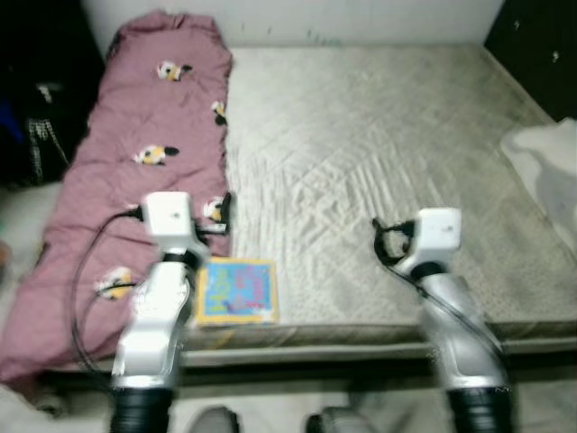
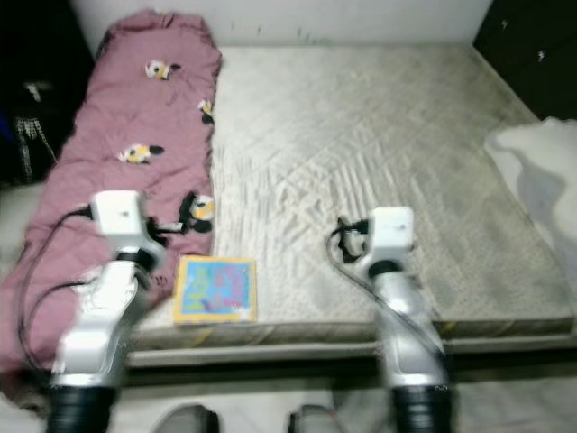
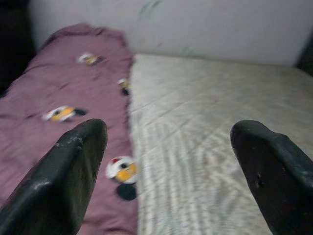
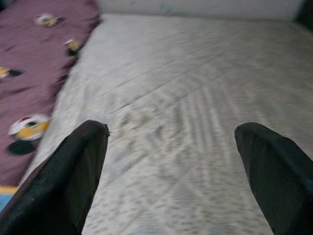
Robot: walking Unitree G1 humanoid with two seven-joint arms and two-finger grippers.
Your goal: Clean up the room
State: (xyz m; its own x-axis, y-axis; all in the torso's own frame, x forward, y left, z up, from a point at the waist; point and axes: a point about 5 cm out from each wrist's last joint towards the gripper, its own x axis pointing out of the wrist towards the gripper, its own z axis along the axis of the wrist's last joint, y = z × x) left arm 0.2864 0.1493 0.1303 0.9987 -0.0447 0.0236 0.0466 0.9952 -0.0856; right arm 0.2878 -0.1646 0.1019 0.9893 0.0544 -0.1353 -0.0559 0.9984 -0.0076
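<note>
2 silver arms reach forward over the near edge of a bed. The left gripper [image 3: 168, 161] is held above the boundary between a mauve quilt [image 1: 135, 180] and the bare mattress [image 1: 379, 162]; its 2 black fingers [image 3: 63, 181] stand wide apart with nothing between them. The right gripper [image 4: 171, 171] is held above the mattress, near its front edge, and its fingers [image 4: 274, 171] are likewise spread wide and hold nothing.

The quilt lies lengthwise along the robot's left side of the bed, from the wall to the near edge, printed with small white, yellow and black cartoon figures [image 1: 153, 155]. A colourful book [image 1: 236, 290], yellow-bordered with a blue cover, lies flat at the near edge of the mattress, just beside the quilt and close to the left arm. A white cloth [image 1: 545, 171] rests at the right edge of the bed. Dark furniture [image 1: 541, 45] stands at the far right, and dark clutter [image 1: 36, 99] fills the space left of the quilt. The head views are slightly blurred.
</note>
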